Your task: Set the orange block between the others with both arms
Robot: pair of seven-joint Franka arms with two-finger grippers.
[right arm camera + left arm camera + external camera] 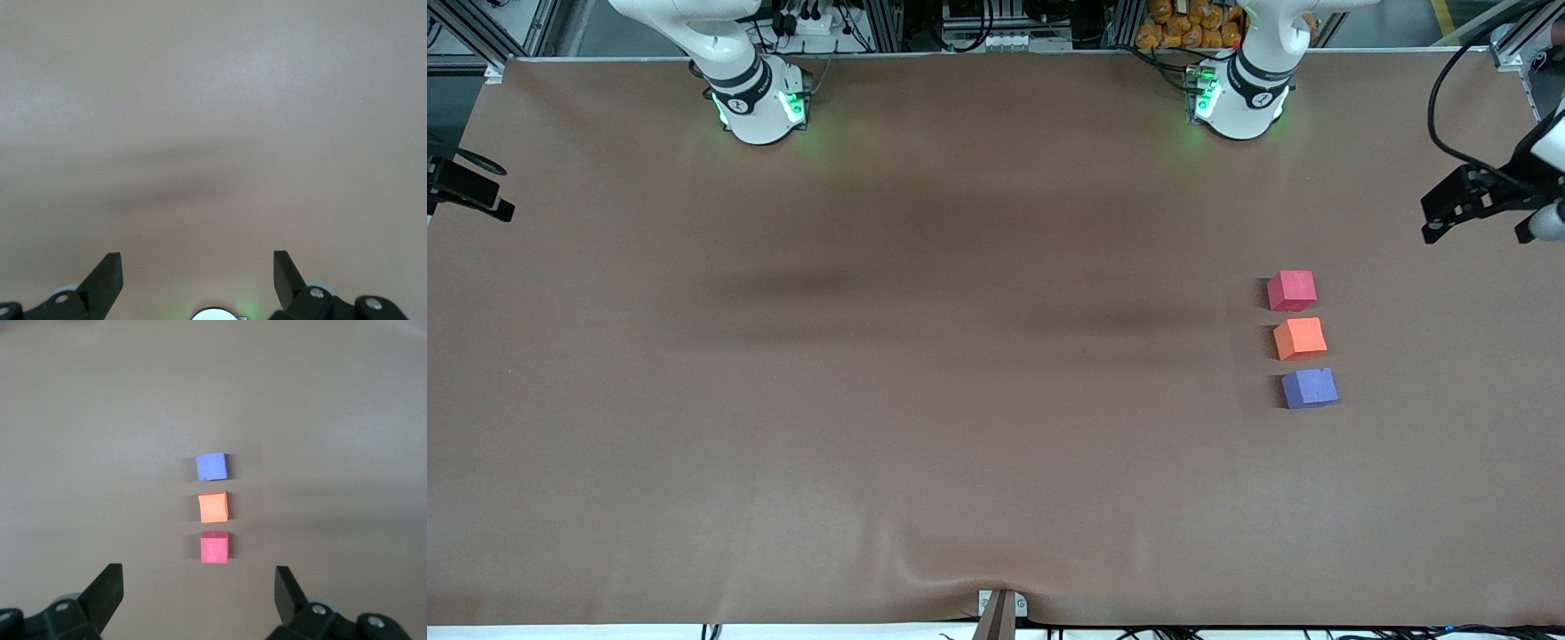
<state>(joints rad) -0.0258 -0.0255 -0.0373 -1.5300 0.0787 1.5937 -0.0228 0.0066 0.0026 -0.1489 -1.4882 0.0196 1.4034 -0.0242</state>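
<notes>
blocks line up near the left arm's end of the desk (pixel 694 400): orange block (pixel 1299 339) between pinkish-red cube (pixel 1291 291) and purple-blue cube (pixel 1309 388), so we judge placement done; left gripper (pixel 199 587) and right gripper (pixel 198 267) hang wide, empty

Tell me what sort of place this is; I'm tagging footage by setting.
Probably a robotics lab. Two white arms are bolted along a brown-covered table, aluminium framing and cabling line its edge, and the only props are three foam cubes.

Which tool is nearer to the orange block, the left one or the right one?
Left. The left tool hangs open over the table with the orange block in its view. The right tool, also open, sees only bare table.
</notes>
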